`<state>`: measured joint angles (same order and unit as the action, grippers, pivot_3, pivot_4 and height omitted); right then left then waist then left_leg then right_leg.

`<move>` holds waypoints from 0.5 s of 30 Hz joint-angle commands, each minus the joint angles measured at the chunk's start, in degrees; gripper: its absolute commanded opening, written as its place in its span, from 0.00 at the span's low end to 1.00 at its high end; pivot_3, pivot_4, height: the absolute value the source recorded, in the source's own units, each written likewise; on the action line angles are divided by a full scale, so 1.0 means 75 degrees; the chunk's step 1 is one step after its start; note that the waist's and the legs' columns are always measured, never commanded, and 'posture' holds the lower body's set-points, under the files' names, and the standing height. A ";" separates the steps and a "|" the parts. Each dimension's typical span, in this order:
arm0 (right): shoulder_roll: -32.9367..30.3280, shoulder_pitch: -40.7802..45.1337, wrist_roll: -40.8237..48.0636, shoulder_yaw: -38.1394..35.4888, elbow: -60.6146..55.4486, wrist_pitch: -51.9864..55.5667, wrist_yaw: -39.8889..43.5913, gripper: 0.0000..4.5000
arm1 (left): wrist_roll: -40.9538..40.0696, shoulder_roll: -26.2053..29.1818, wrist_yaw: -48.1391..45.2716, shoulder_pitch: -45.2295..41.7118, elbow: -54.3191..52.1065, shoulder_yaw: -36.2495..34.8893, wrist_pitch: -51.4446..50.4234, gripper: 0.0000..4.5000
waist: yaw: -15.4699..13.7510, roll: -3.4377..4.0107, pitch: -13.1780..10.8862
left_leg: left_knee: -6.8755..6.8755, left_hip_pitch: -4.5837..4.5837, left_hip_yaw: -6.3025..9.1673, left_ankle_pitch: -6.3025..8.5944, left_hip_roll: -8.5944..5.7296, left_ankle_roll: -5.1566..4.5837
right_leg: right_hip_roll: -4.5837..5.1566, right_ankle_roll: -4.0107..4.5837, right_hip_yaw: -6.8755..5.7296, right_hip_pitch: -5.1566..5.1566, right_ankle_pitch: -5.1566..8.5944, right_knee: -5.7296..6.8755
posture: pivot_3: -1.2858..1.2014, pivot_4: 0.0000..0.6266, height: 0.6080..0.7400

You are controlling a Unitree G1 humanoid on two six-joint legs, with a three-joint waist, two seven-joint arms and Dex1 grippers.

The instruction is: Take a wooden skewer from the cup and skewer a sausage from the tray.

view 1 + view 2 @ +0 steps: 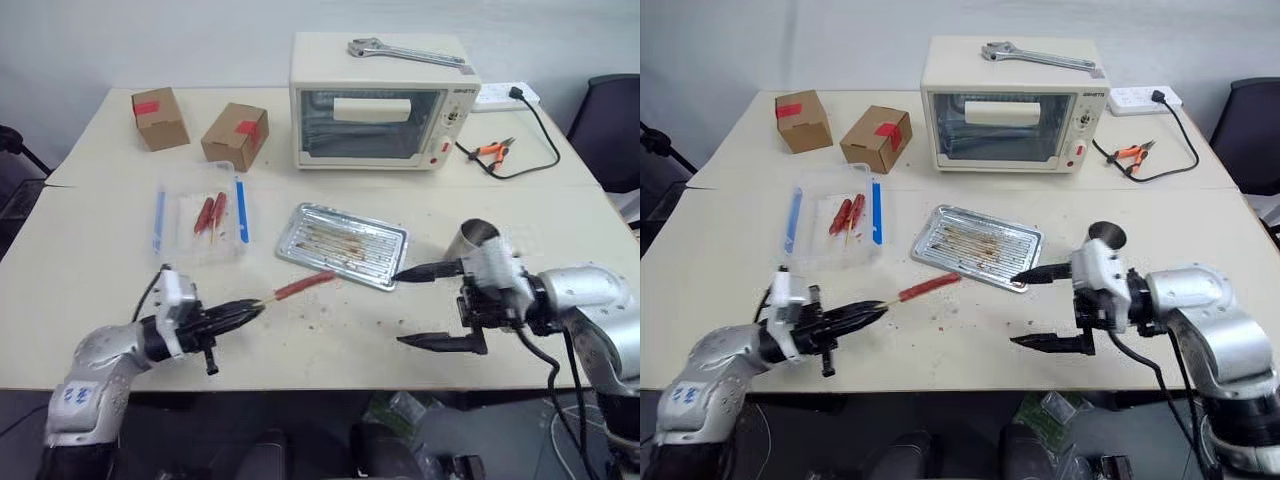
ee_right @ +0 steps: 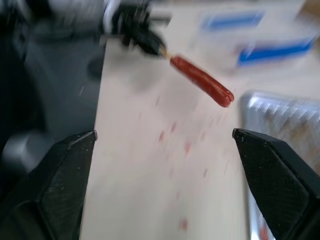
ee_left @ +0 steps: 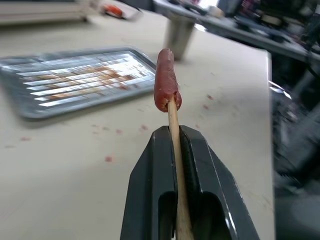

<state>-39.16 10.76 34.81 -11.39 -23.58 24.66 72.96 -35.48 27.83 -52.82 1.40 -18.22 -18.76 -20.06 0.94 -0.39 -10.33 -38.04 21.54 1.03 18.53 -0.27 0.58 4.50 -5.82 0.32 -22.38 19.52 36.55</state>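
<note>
With the left gripper point(image 1: 243, 311) clenched on the thin pale wooden skewer point(image 3: 176, 150) and the right gripper point(image 1: 418, 305) released wide, the slim red-brown sausage point(image 1: 305, 285), impaled just off the near edge of the shallow silver metal tray point(image 1: 343, 243), might slide off if the stick tips down

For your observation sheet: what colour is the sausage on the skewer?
Red-brown; the sausage shows best in the left wrist view.

a: what's hidden?
b: most of the wooden skewer point(image 3: 173, 131) sits inside the left pincer point(image 1: 252, 309) and the sausage point(image 1: 305, 285).
a: and the cup point(image 1: 477, 237)?
b: the right pincer point(image 1: 418, 306) wrist covers its base; the right wrist view is motion-blurred.
</note>
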 commanded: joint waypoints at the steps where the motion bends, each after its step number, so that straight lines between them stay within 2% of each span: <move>1: 0.0749 -0.0551 0.0608 -0.0878 -0.0305 -0.0452 -0.1026 0.99 | -0.0552 -0.0870 0.1981 -0.0098 -0.0646 -0.0954 0.0174 0.00 | -0.0102 0.0000 0.0000 | -0.0007 0.0000 -0.0003 0.0002 -0.0002 -0.0004 | 0.0001 -0.0005 0.0003 0.0003 -0.0003 -0.0004 | 0.52 0.24 1.00; 4: 0.1358 -0.0892 0.0391 -0.0875 -0.0478 -0.1135 -0.1533 0.99 | -0.0410 -0.1656 0.3770 -0.0763 -0.0381 -0.1390 0.0328 0.00 | -0.0180 -0.0009 0.0002 | -0.0015 -0.0008 -0.0006 0.0012 -0.0014 -0.0030 | 0.0004 -0.0021 0.0006 0.0012 -0.0012 0.0003 | 0.52 0.24 1.00; 9: 0.2100 -0.0713 -0.0075 -0.0429 -0.0663 -0.1883 -0.2534 0.99 | 0.0293 -0.1821 0.5816 -0.2405 0.1008 -0.1491 0.0169 0.00 | -0.0185 -0.0017 0.0006 | -0.0016 -0.0022 -0.0010 0.0002 -0.0018 -0.0014 | -0.0010 -0.0021 0.0007 0.0004 -0.0015 0.0040 | 0.52 0.24 1.00; 13: 0.2115 -0.0624 -0.0234 -0.0077 -0.0586 -0.2072 -0.2703 0.99 | 0.1015 -0.1605 0.5799 -0.3123 0.2054 -0.0678 0.0220 0.00 | -0.0162 -0.0018 0.0007 | -0.0013 -0.0021 -0.0021 -0.0008 -0.0023 0.0004 | -0.0012 -0.0021 0.0002 -0.0003 -0.0015 0.0044 | 0.52 0.24 1.00; 15: 0.2048 -0.0549 -0.0188 0.0003 -0.0633 -0.2050 -0.2779 0.99 | 0.0920 -0.1741 0.5729 -0.3339 0.2337 -0.0570 0.0265 0.00 | -0.0147 -0.0018 0.0007 | -0.0010 -0.0017 -0.0024 -0.0008 -0.0024 0.0004 | -0.0013 -0.0021 -0.0001 -0.0006 -0.0015 0.0051 | 0.52 0.24 1.00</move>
<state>-23.29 6.03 32.73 -11.16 -26.35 10.21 52.80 -28.95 14.86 -9.16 -22.73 -0.86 -23.77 -19.18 -0.16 -0.52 -10.28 -38.12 21.44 0.85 18.48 -0.44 0.60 4.40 -5.98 0.30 -22.42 19.41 36.95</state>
